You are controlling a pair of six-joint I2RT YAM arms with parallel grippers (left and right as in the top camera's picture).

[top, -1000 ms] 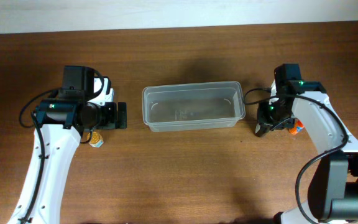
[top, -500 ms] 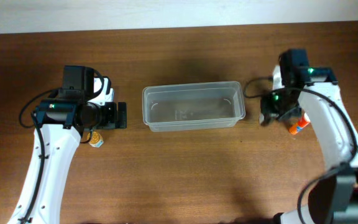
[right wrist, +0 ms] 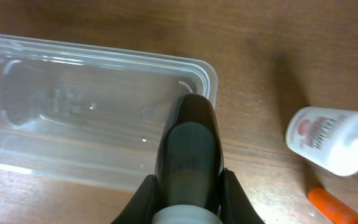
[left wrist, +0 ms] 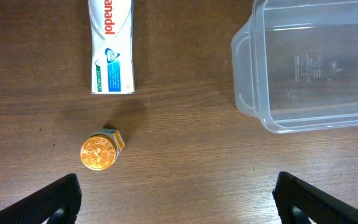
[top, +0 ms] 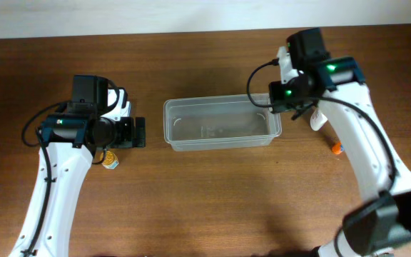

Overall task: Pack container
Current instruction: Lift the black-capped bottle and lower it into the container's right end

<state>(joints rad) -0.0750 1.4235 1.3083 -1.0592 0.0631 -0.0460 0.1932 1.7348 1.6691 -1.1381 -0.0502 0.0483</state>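
Note:
The clear plastic container (top: 220, 102) stands mid-table; it also shows in the left wrist view (left wrist: 244, 68) and the right wrist view (right wrist: 104, 55). It looks empty. My right gripper (top: 282, 96) is shut on a dark bottle (right wrist: 188, 140) with a grey cap, held above the container's right end. In the right wrist view the fingers (right wrist: 188, 190) clamp the bottle from both sides. My left gripper (top: 138, 132) is open and empty, left of the container; its fingers (left wrist: 179, 205) are spread wide above bare table.
A white medicine box (left wrist: 112, 46) and a small gold-lidded jar (left wrist: 101, 151) lie left of the container; the jar also shows overhead (top: 110, 163). A white bottle (right wrist: 331, 140) and an orange object (right wrist: 337, 204) lie right of the container.
My right arm has lifted the dark bottle off the table right of the container and carried it left and back, over the container's right end. The left arm has not moved.

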